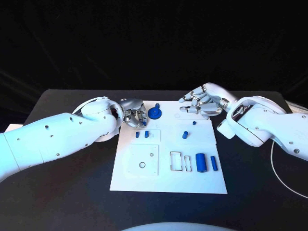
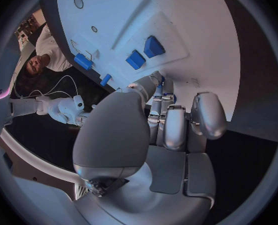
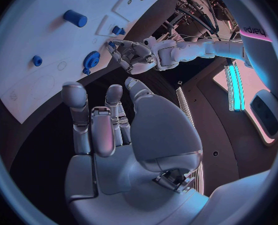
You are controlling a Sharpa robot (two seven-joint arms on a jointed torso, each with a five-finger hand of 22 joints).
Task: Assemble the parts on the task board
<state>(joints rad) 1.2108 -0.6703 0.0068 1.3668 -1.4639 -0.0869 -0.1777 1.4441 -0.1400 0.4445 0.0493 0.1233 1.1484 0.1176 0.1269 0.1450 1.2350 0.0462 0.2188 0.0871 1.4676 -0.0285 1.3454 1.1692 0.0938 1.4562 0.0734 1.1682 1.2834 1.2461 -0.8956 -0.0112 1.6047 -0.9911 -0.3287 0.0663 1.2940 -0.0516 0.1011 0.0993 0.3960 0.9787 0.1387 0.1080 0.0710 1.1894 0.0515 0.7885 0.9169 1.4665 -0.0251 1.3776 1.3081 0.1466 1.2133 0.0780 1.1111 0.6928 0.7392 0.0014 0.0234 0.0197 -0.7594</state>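
Right wrist view: blue gear (image 3: pixel 91 61) toothed.

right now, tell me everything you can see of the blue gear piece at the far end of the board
The blue gear is a small round toothed part, plastic by its look, with a raised stub at its centre. It sits near the far edge of the white task board. The left hand is close beside it; whether the fingers touch it cannot be told. In the right wrist view the gear shows its toothed rim.
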